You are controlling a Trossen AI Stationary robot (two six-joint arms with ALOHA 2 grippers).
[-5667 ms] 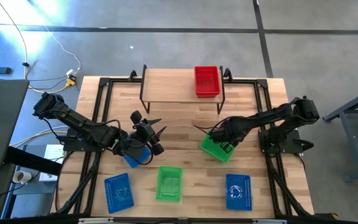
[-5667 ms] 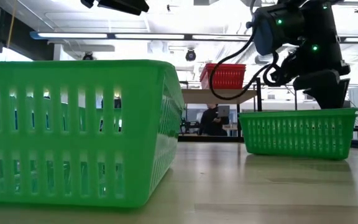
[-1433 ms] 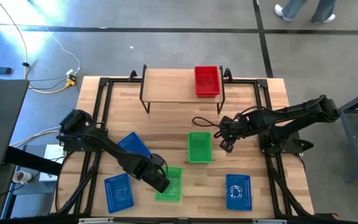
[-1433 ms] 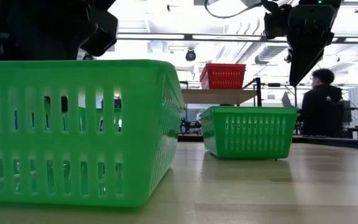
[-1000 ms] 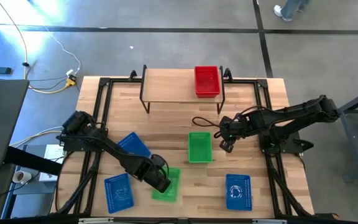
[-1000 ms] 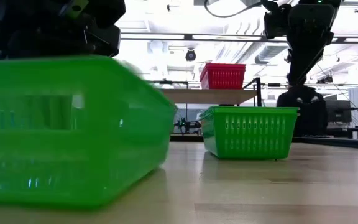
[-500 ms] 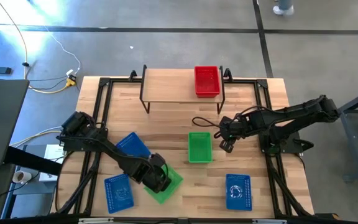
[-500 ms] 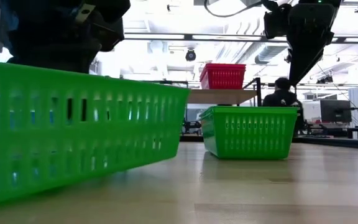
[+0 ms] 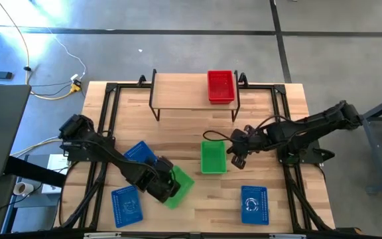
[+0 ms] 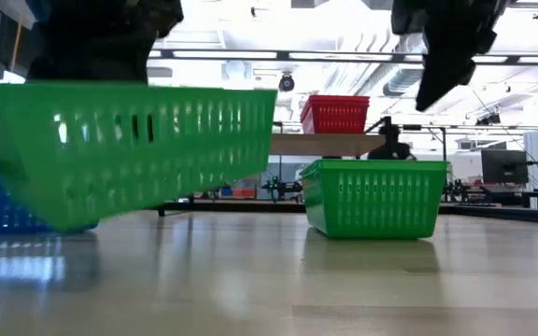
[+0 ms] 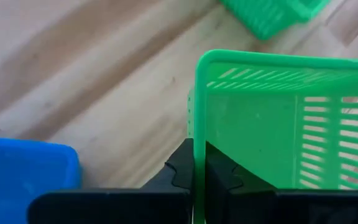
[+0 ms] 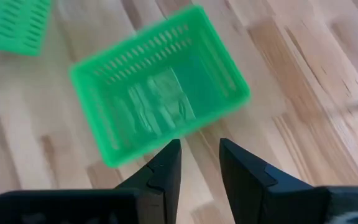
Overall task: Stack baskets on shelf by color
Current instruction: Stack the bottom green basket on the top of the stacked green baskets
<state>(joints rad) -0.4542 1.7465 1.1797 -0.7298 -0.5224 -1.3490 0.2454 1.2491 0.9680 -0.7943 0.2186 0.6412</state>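
My left gripper (image 11: 199,171) pinches the rim of a green basket (image 9: 178,184) at the near side of the table (image 9: 270,133); its jaws are pressed onto the wall from both sides. The low view shows this basket (image 10: 129,149) tilted and clear of the tabletop. Just beside it lie two blue baskets: one at the near left (image 9: 126,205) and one (image 9: 140,153) a little farther back by my left arm. A third blue basket (image 9: 254,203) sits at the near right.

Toward the middle stands a second green basket (image 9: 212,157), flat on the wood. My right gripper (image 9: 235,160) hovers just to its right, jaws slightly spread and holding nothing.

At the far edge stands the shelf (image 9: 178,93), with a red basket (image 9: 221,86) on its right end.
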